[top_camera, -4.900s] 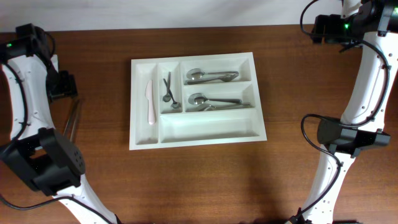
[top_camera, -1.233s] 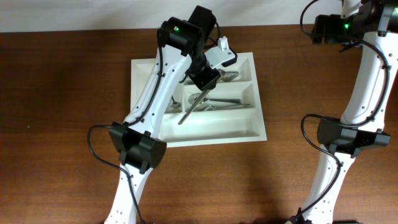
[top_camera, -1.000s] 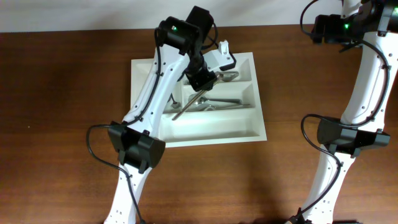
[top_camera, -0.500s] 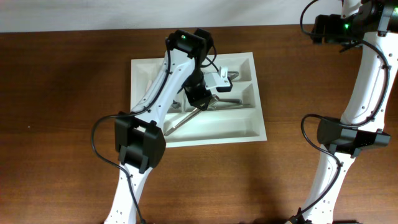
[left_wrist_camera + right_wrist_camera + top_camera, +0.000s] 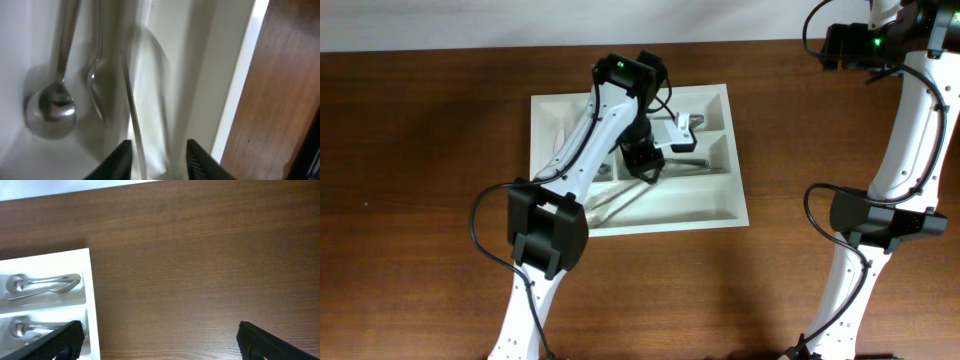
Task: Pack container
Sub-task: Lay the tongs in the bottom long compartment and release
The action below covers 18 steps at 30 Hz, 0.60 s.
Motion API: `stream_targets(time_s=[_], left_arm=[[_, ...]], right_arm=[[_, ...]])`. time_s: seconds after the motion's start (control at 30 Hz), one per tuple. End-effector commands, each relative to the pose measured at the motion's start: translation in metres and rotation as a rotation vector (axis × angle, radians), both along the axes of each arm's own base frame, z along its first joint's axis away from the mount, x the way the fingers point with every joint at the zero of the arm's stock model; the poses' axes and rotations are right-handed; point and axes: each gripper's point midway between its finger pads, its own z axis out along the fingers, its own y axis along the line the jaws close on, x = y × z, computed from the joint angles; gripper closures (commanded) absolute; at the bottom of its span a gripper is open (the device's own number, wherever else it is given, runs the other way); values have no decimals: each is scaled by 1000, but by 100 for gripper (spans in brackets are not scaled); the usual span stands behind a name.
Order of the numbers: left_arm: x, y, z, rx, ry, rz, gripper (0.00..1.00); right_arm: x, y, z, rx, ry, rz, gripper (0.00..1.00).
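Note:
The white cutlery tray (image 5: 736, 190) lies in the middle of the table. My left gripper (image 5: 642, 165) hangs low over its lower compartments. A long metal utensil (image 5: 610, 205) slants from the gripper down-left into the long compartment. In the left wrist view the jaws of the left gripper (image 5: 157, 150) stand apart, with the thin blurred handle (image 5: 131, 100) loose between them, near the left finger. The tray rim (image 5: 235, 100) runs beside it. My right gripper (image 5: 162, 345) is wide open and empty, high above bare table to the right of the tray (image 5: 92, 305).
Metal spoons (image 5: 50, 107) lie in the compartment by the left gripper. More spoons (image 5: 42, 284) lie in the two short compartments. Brown wooden table (image 5: 820, 130) surrounds the tray. The right arm (image 5: 905, 120) stands along the right edge.
The left arm came in from the far left with the long utensil, lowered it over the tray and swung its free end down into the long compartment. The right arm has not moved.

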Motion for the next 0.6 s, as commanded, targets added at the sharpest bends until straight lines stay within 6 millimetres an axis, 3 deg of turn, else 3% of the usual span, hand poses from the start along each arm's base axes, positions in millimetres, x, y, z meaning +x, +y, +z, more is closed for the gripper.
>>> stream_targets(time_s=[0.0,0.13,0.33,0.47,0.5,0.57], left_arm=[[-10,-14,-3,-42,34,-32,54],[-15,-20,-3,-41,35,-49,40],[-3,-16,3,-46,10,9,39],[26,2,20,-54,-37,166,38],[48,21,31,-42,-81,286,37],[72,47,41,-12,-138,435,37]], right_arm=[[-3,-3,4,2,-6,-15,1],[-3,-3,4,2,-6,-15,1],[-3,-3,4,2,-6,-15,1],[-3,-3,4,2,-6,-15,1],[-3,-3,4,2,-6,-15,1],[-3,-3,4,2,-6,-15,1]])
